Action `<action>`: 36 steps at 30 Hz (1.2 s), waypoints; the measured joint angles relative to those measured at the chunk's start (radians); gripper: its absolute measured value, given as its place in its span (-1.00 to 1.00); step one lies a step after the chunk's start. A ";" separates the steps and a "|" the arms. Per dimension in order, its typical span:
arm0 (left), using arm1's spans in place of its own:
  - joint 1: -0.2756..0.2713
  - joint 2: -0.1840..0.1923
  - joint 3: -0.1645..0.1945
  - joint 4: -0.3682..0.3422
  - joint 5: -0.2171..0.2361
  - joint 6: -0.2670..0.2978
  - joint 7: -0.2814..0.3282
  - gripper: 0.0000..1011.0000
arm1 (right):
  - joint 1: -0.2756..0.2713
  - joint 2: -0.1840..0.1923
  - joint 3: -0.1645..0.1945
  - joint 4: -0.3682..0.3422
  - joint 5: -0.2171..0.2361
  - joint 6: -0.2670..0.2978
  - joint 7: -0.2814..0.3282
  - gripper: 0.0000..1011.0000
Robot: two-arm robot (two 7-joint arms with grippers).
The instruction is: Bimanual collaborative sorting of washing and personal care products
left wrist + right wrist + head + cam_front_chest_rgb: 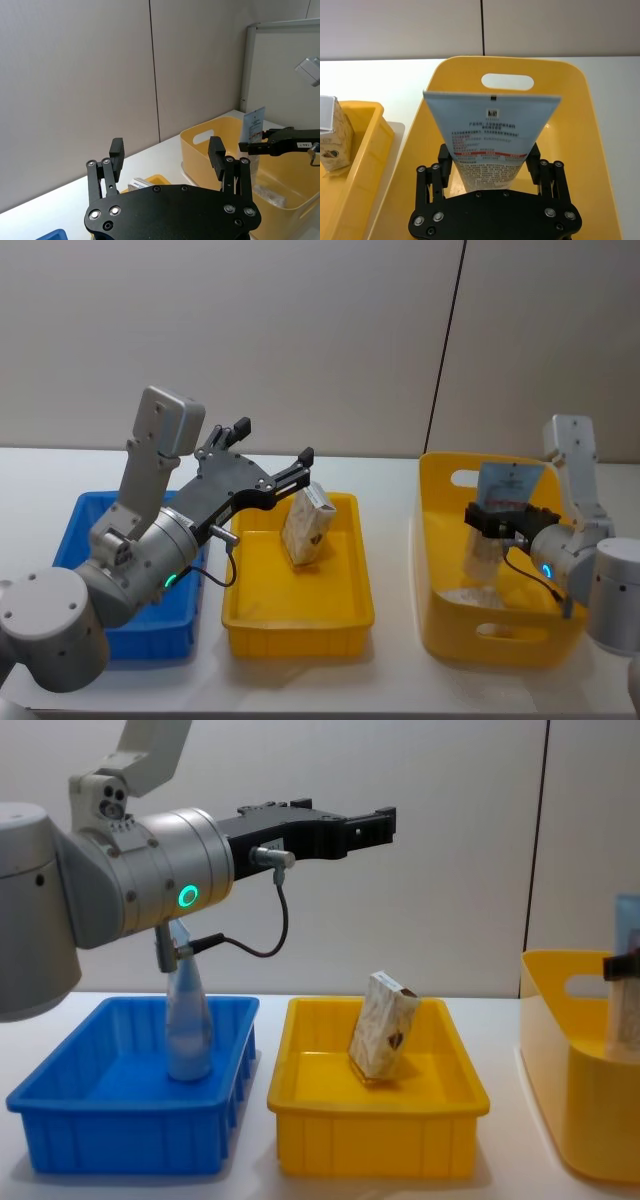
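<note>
Right hand (500, 521) opening around a tube (491, 131), upright, crimped end up, in the yellow basket (440, 570) at the right. Fingers about halfway up the body, with the printed label facing the right wrist camera. Left hand (272, 453) open and empty, raised above the far edge of the yellow tray (345, 620), fingers spread and pointing toward the right hand.

Likely mid-release: tube set down in the basket and being let go. Another tube (187, 1025) stood upright in the blue tray (60, 1120) at the left; a carton (306, 526) leaned on its edge in the yellow tray. So cartons probably bound for yellow. More pale items lay on the basket floor (470, 595), too indistinct to name.

Next move, by judgement: finish opening the right hand and draw it back, leaving the tube in the basket, while the left stays still. Soft tube, so slipping or bending under an off-centre pinch seemed the risk.

White table (400, 660), smooth. Behind it, a plain grey panelled wall (300, 330) with a dark vertical seam.
</note>
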 joint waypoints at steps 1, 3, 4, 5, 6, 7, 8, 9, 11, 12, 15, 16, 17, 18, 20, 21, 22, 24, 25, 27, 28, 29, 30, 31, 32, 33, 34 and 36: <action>0.000 0.000 0.000 0.000 0.000 0.000 0.000 0.98 | 0.000 0.000 0.001 -0.001 -0.001 0.003 0.000 0.73; 0.000 0.000 0.000 0.000 0.000 0.000 0.000 0.98 | 0.000 0.000 0.002 -0.001 -0.002 0.005 0.000 0.83; 0.000 0.000 0.000 0.000 0.000 0.000 0.000 0.98 | -0.001 0.000 0.002 -0.002 -0.002 0.008 0.000 0.90; 0.000 0.000 0.000 0.000 0.000 0.000 0.000 0.98 | -0.001 0.000 0.003 -0.002 -0.003 0.008 0.001 0.93; 0.000 0.000 0.000 0.000 0.000 0.000 0.000 0.98 | -0.001 0.000 0.003 -0.003 -0.003 0.009 0.001 0.96; 0.000 0.000 0.000 0.000 0.000 0.000 0.000 0.98 | -0.001 0.000 0.003 -0.003 -0.004 0.010 0.001 0.99; 0.000 0.000 0.000 0.000 0.000 0.000 0.000 0.98 | -0.002 -0.001 0.004 -0.004 -0.005 0.012 0.002 0.99; 0.000 0.000 0.000 0.000 0.000 0.000 0.000 0.98 | -0.002 -0.001 0.004 -0.004 -0.005 0.013 0.003 0.99; 0.000 0.000 0.000 0.000 0.000 0.000 0.000 0.98 | -0.003 -0.001 0.006 -0.006 -0.006 0.015 0.005 0.99; 0.000 0.000 0.000 0.000 0.000 0.000 0.000 0.98 | -0.003 -0.001 0.006 -0.006 -0.007 0.016 0.006 0.99; 0.000 0.000 0.000 0.000 0.000 0.000 0.000 0.98 | -0.005 0.000 0.009 -0.009 -0.007 0.018 0.010 0.98; 0.000 0.000 0.000 0.000 0.000 0.000 0.000 0.98 | -0.005 0.000 0.010 -0.010 -0.007 0.018 0.010 0.98; 0.000 0.000 0.000 0.000 0.000 0.000 0.000 0.98 | -0.006 0.001 0.011 -0.011 -0.008 0.018 0.012 0.99; 0.000 0.000 0.000 0.000 0.000 0.000 0.000 0.98 | -0.007 0.002 0.012 -0.012 -0.008 0.018 0.013 0.99; 0.000 0.000 0.000 0.000 0.000 0.000 0.000 0.98 | -0.008 0.002 0.014 -0.014 -0.009 0.018 0.016 0.99; 0.000 0.000 0.000 0.000 0.000 0.000 0.000 0.98 | -0.009 0.004 0.016 -0.015 -0.009 0.018 0.017 0.99; 0.000 0.000 0.000 0.000 0.000 0.000 0.000 0.98 | -0.010 0.005 0.018 -0.018 -0.010 0.016 0.019 0.99; 0.000 0.000 0.000 0.000 0.000 0.000 0.000 0.98 | -0.012 0.007 0.020 -0.021 -0.011 0.014 0.021 0.99; 0.000 0.000 0.000 0.000 0.000 0.000 0.000 0.98 | -0.013 0.008 0.021 -0.022 -0.012 0.011 0.022 0.99; 0.000 0.000 0.000 0.000 0.000 0.000 0.000 0.98 | -0.017 0.011 0.024 -0.029 -0.014 0.004 0.026 0.99; 0.000 0.000 0.000 0.000 0.000 0.000 0.000 0.98 | -0.019 0.012 0.025 -0.031 -0.014 0.001 0.027 0.99; 0.000 0.000 0.000 0.000 0.000 0.000 0.000 0.98 | -0.020 0.014 0.026 -0.034 -0.015 -0.003 0.028 0.99; 0.000 0.000 0.000 0.000 0.000 0.000 0.000 0.98 | -0.024 0.017 0.029 -0.040 -0.015 -0.008 0.032 0.99; 0.000 0.000 0.000 0.000 0.000 0.000 0.000 0.98 | -0.025 0.019 0.030 -0.043 -0.016 -0.011 0.034 0.99; 0.000 0.000 0.000 0.000 0.000 0.000 0.000 0.98 | -0.028 0.022 0.032 -0.050 -0.016 -0.017 0.038 0.99; 0.000 0.000 0.000 0.000 0.000 0.000 0.000 0.98 | -0.030 0.024 0.034 -0.053 -0.017 -0.019 0.040 0.99; 0.000 0.000 0.000 0.000 0.000 0.000 0.000 0.98 | -0.032 0.027 0.036 -0.059 -0.018 -0.023 0.043 0.99; 0.000 0.000 0.000 0.000 0.000 0.000 0.000 0.98 | -0.034 0.029 0.037 -0.062 -0.018 -0.025 0.045 0.99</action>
